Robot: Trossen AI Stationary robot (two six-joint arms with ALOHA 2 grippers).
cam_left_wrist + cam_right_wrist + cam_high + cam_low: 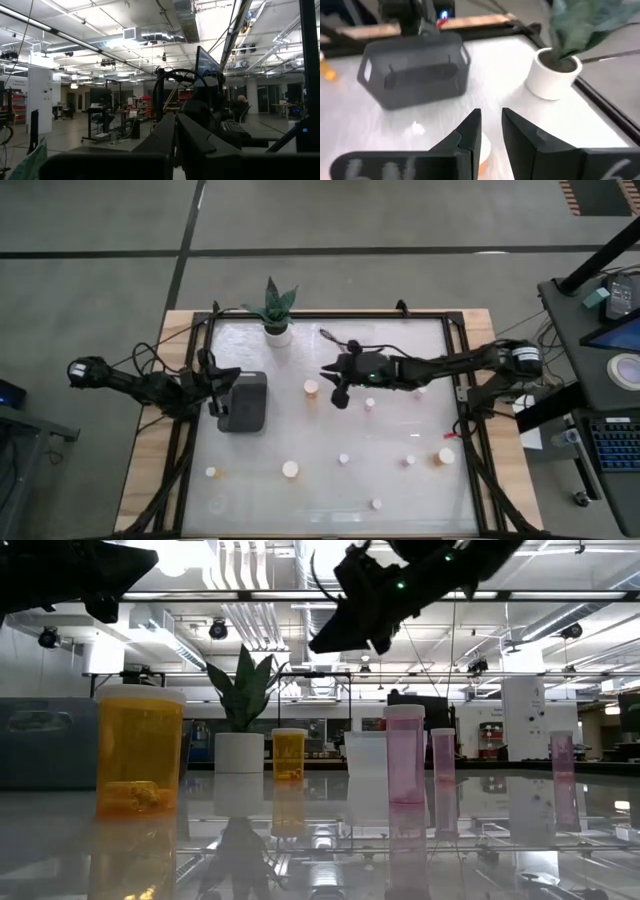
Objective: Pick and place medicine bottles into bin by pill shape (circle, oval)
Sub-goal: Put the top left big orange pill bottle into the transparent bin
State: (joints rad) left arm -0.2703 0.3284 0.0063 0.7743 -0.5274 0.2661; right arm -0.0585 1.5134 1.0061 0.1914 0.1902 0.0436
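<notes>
Several medicine bottles with white caps stand upright on the white table top: an orange one (312,387), a pink one (369,404), and others along the near side (290,469) (445,456). The dark grey bin (243,402) stands at the left. My right gripper (328,371) hangs part open and holding nothing above the middle of the table, just right of the orange bottle, whose cap (483,146) shows under the fingers. My left gripper (213,383) waits shut beside the bin's left side, pointing slightly upward (175,122).
A white pot with a green plant (274,320) stands at the far edge, left of the middle. A pale see-through box (365,753) shows behind the bottles in the low view. Black frame rails (455,360) run around the table top.
</notes>
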